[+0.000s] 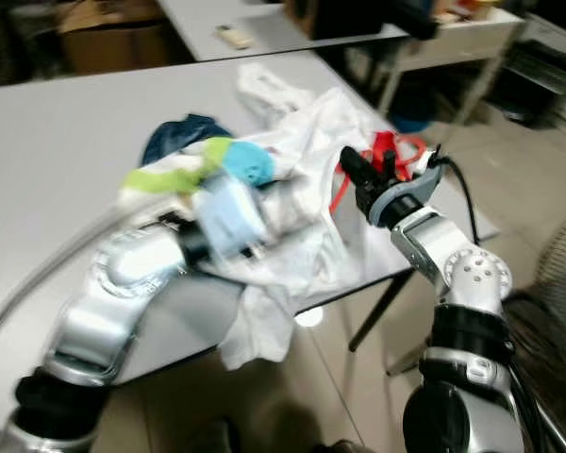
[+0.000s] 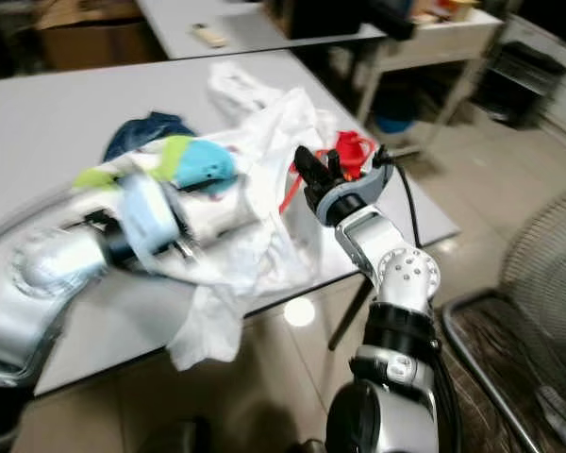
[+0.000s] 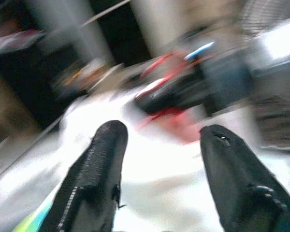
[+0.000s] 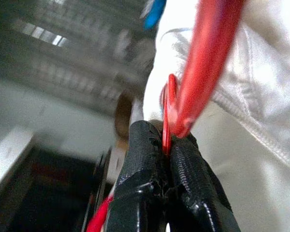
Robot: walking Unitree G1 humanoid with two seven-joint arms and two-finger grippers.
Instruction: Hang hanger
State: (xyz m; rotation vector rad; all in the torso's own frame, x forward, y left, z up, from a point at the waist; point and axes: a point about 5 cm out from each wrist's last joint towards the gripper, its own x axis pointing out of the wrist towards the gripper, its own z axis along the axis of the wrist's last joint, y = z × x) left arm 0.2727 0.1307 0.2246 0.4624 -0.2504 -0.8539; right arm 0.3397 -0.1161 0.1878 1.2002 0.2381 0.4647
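Note:
A red plastic hanger [image 1: 389, 151] is held among a heap of white clothing [image 1: 302, 203] at the right end of the grey table [image 1: 57, 142]. My right gripper [image 1: 360, 172] comes in from the table's right edge. In the right wrist view my right gripper [image 4: 165, 140] is shut on a thin red part of the hanger [image 4: 203, 63], against white fabric. My left arm [image 1: 123, 274] reaches into the heap from the left, its wrist fitted with a pale housing [image 1: 231, 212]. My left gripper [image 3: 163, 131] is open over white cloth, with the hanger [image 3: 166, 89] blurred beyond it.
Green, turquoise and dark blue garments [image 1: 184, 142] lie in the heap. White cloth [image 1: 259, 330] hangs over the table's front edge. A second table [image 1: 226, 24] with a remote stands behind, a desk [image 1: 462, 38] at the back right, and tiled floor [image 1: 509, 179] to the right.

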